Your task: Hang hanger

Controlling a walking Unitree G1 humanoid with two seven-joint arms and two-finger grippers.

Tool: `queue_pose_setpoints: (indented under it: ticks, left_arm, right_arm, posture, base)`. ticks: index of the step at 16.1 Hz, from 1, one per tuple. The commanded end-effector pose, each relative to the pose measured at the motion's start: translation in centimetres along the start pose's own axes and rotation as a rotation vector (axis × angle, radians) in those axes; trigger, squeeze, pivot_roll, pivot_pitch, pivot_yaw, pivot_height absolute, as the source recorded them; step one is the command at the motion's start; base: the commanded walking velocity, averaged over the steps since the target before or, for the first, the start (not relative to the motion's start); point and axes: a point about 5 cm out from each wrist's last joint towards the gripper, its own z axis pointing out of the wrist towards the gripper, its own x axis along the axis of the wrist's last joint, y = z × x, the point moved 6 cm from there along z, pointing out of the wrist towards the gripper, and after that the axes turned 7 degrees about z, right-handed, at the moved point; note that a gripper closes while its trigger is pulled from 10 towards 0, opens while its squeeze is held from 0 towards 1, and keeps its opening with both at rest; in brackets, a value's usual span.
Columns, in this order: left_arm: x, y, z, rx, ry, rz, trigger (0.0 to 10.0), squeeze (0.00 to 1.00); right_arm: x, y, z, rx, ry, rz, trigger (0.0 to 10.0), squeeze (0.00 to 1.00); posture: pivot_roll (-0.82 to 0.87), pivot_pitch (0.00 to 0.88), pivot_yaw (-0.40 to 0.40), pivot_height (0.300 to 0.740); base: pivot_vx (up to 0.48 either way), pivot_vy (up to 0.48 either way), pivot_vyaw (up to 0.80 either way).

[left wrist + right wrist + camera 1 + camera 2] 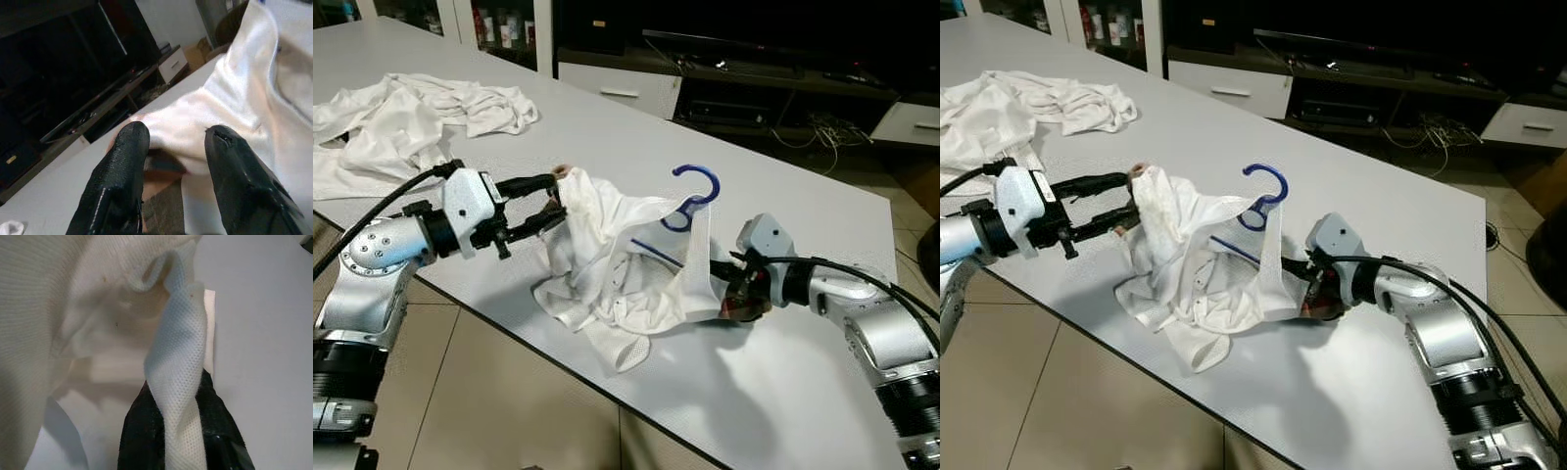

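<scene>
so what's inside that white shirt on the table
A blue hanger: its hook sticks out the top of the white shirt and a bit of blue bar shows at the neck. The cloth covers the rest of it.

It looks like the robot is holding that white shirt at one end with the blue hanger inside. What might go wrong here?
The left gripper holds only a bunched edge of the white shirt, so the cloth may slip out. The right gripper pinches a thin twisted strip, which could pull free. The blue hanger sits loosely, just its hook poking out, so it might tip or slide out of the shirt onto the table.
</scene>
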Motion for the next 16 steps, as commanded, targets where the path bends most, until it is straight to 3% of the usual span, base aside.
queue_pose_setpoints:
  ticks: [1,2,3,4,6,7,8,9,10,11,14,16]
  left_arm:
    - [1.0,-0.5,0.3,0.006,0.032,0.006,10.0,0.0]
    - [2.1,-1.7,0.0,0.073,0.105,-0.078,10.0,0.0]
    - [4.3,-4.8,-0.9,0.256,0.268,-0.242,10.0,0.0]
    - [4.8,-6.3,-1.6,0.357,0.339,-0.31,10.0,0.0]
    - [3.4,-8.3,-2.9,0.581,0.388,-0.459,10.0,0.0]
    - [2.2,-8.1,-3.1,0.633,0.365,-0.504,10.0,0.0]
    - [0.7,-7.6,-3.1,0.678,0.317,-0.551,10.0,0.0]
    - [-0.2,-7.1,-3.1,0.701,0.274,-0.565,10.0,0.0]
    - [-1.3,-6.4,-3.1,0.736,0.216,-0.608,10.0,0.0]
    - [-2.2,-6.0,-3.3,0.78,0.18,-0.653,10.0,0.0]
    - [-3.8,-2.6,-2.3,0.833,0.12,-0.781,10.0,0.0]
    - [-3.9,-0.5,-1.4,0.844,0.093,-0.815,10.0,0.0]
  right_arm:
    - [0.9,1.0,-0.4,-0.04,0.024,0.004,0.0,0.0]
    - [1.3,1.5,-0.3,-0.073,0.048,0.023,0.0,0.0]
    - [2.6,2.2,-0.3,-0.125,0.114,0.071,0.0,0.0]
    - [3.3,2.5,-0.3,-0.153,0.149,0.094,0.0,0.0]
    - [4.3,3.7,-0.1,-0.255,0.222,0.187,0.0,0.0]
    - [4.4,4.2,0.0,-0.298,0.245,0.225,0.0,0.0]
    - [4.0,4.4,0.2,-0.32,0.235,0.248,1.1,0.0]
    - [3.6,4.4,0.4,-0.33,0.22,0.248,8.9,0.0]
    - [3.1,4.4,0.6,-0.346,0.201,0.261,10.0,0.0]
    - [2.9,4.4,0.7,-0.357,0.195,0.275,10.0,0.0]
    - [2.9,4.3,1.0,-0.371,0.207,0.314,10.0,0.0]
    - [3.2,4.2,1.1,-0.367,0.207,0.284,10.0,0.0]
  posture:
    - [0.05,0.038,-0.103,0.74]
    - [0.05,0.038,-0.103,0.74]
    - [0.05,0.039,-0.102,0.74]
    - [0.05,0.039,-0.102,0.74]
    - [0.06,0.041,-0.105,0.74]
    - [0.06,0.042,-0.107,0.74]
    - [0.06,0.044,-0.11,0.74]
    - [0.06,0.045,-0.111,0.74]
    - [0.06,0.046,-0.114,0.74]
    - [0.07,0.045,-0.115,0.74]
    - [0.07,0.044,-0.114,0.74]
    - [0.08,0.043,-0.115,0.74]
  base:
    - [0.0,0.0,0.0]
    - [0.0,0.0,0.0]
    - [0.0,0.0,0.0]
    - [0.0,0.0,0.0]
    - [0.0,0.0,0.0]
    - [0.0,0.0,0.0]
    - [0.0,0.0,0.0]
    - [0.0,0.0,0.0]
    - [0.0,0.0,0.0]
    - [0.0,0.0,0.0]
    - [0.0,0.0,0.0]
    - [0.0,0.0,0.4]
